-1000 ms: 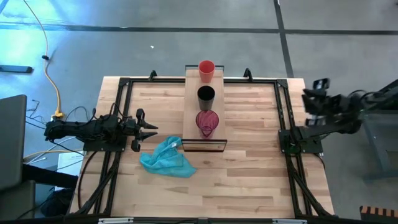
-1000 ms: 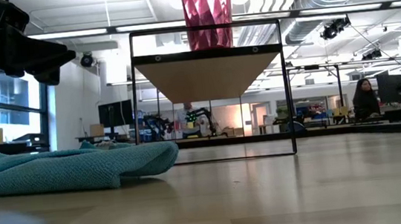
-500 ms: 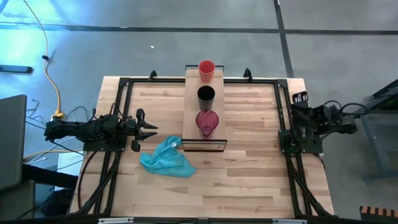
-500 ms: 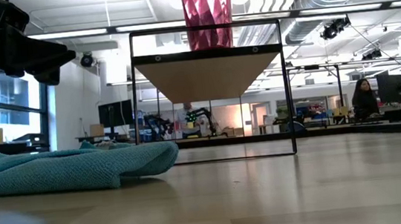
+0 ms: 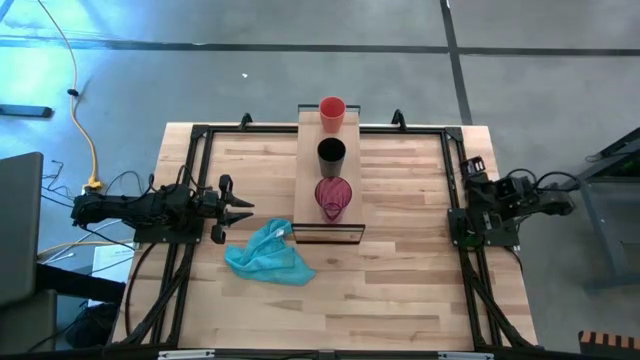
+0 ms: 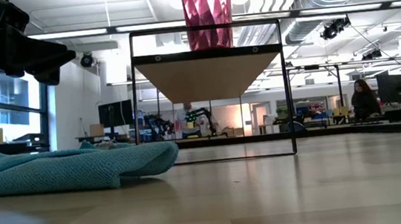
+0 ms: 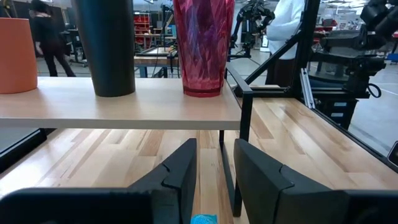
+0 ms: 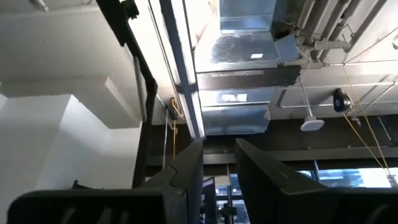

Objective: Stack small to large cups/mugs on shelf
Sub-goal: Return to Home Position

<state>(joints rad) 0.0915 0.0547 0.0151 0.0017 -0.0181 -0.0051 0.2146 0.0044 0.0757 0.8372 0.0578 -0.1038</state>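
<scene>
Three cups (image 5: 331, 153) stand on one shelf (image 5: 308, 175); left tool (image 7: 214, 155) and right tool (image 8: 218, 152) barely parted, empty.

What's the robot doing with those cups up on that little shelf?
The cups are all placed. On the shelf stand an orange cup, a black cup and a red cup in a row, smallest to biggest. The left arm lies at the left side of the table near a blue cloth, its jaws slightly apart and empty. The right arm is folded at the right edge, jaws pointing at the ceiling, also empty.
</scene>
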